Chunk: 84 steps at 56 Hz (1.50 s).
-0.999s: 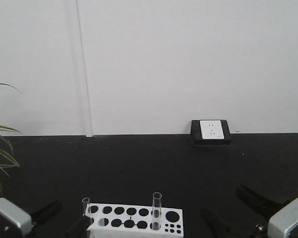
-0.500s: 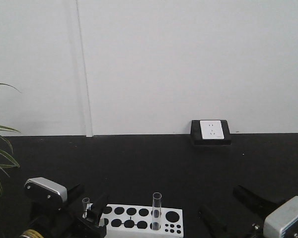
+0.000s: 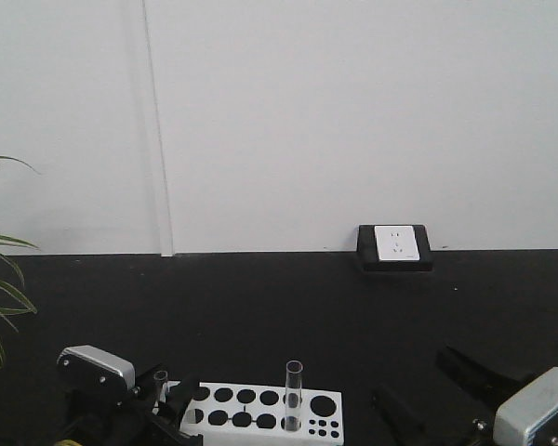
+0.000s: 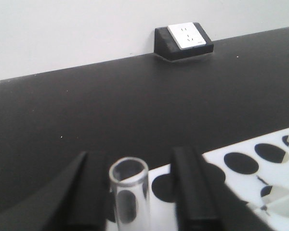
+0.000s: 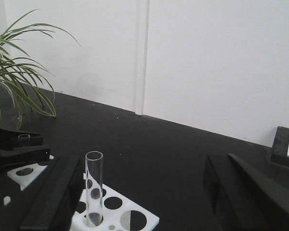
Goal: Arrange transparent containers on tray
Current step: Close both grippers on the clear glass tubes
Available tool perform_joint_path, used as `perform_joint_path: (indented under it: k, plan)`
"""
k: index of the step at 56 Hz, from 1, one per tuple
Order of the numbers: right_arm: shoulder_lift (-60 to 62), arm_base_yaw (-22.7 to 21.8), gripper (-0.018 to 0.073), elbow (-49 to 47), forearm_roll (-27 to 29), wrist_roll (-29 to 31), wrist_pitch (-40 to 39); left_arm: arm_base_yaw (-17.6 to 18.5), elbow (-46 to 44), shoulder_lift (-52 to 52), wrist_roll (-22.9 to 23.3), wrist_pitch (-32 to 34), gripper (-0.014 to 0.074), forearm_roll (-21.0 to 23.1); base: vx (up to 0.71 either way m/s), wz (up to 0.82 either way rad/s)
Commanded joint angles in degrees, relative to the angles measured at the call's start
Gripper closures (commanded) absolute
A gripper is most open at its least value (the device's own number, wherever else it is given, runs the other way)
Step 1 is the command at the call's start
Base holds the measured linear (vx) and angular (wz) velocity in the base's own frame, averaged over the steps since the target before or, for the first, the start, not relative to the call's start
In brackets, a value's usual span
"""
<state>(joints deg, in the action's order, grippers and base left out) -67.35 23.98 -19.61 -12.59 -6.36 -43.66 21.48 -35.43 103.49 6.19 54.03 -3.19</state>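
Tubes: short tube (image 4: 128, 179) upright in the end hole of the rack (image 3: 260, 437), between the parted fingers of our left claw (image 4: 140, 185), not yet gripped. Tall tube (image 5: 93, 187) stands further along; our right claw (image 5: 139, 192) is wide, empty. Tray unseen. We fear an off-centre squeeze may tip the tube or drag the rack.

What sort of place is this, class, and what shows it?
Probably a laboratory-style workbench: a white test tube rack stands on a black worktop, holding a short glass tube and a taller glass tube.
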Motion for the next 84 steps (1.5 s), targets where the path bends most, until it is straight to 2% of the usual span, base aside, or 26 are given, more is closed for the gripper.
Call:
perform_joint_path:
  k: [1,8,16,24,29,35,39,46,56,63,72,84]
  plan:
    - [0.72,0.00,-0.0001,-1.66,0.34,0.60,-4.93,0.17,-1.54,-2.11,0.00,5.52,0.0411,0.77,0.00,0.00]
    - [0.72,0.00,-0.0001,-1.66,0.34,0.60,-4.93,0.17,-1.54,-2.19,-0.07,5.80,0.0607,0.77,0.00,0.00]
    - [0.72,0.00,-0.0001,-1.66,0.34,0.60,-4.93,0.17,-1.54,-4.48,-0.08,6.40,0.0605,0.56,0.00,0.00]
    - [0.72,0.00,-0.0001,-1.66,0.15,0.60,-5.00,0.17,-2.26,-12.92,-0.25,4.99,0.0603,-0.77,0.00,0.00]
    - [0.11,0.00,-0.0001,-1.66,-0.23,0.60,-5.06,0.17,-5.50,-19.57,-1.02,-0.82,0.0602,-2.87,0.00,0.00]
    - [-1.98,0.00,-0.0001,-1.66,-2.60,0.48,-6.18,0.17,-11.53,-26.36,-2.92,-11.20,0.0600,-5.78,0.00,0.00]
    - [-4.27,0.00,-0.0001,-1.66,-4.67,0.31,-7.83,0.17,-16.00,-29.92,-2.93,-18.72,0.0600,-5.90,0.00,0.00]
    - [-9.45,0.00,-0.0001,-2.76,-6.95,-0.14,-11.67,0.17,-20.86,-33.91,-2.93,-26.33,0.0600,-5.90,0.00,0.00]
    - [-18.39,0.07,-0.0001,-9.35,-11.44,-1.98,-14.49,0.17,-21.52,-36.99,-2.89,-29.24,0.0600,-5.79,0.00,0.00]
    - [-25.05,0.07,-0.0001,-15.01,-13.88,-5.36,-15.36,0.17,-21.52,-37.13,-2.83,-30.96,0.0600,-5.74,0.00,0.00]
    - [-32.04,0.07,-0.0001,-20.10,-15.02,-9.43,-18.88,0.17,-21.52,-37.08,-2.78,-32.25,0.0600,-5.58,0.00,0.00]
    - [-37.32,0.07,0.0018,-23.57,-15.09,-9.93,-20.52,0.17,-21.52,-37.08,-2.78,-32.25,0.0600,-5.24,0.00,0.00]
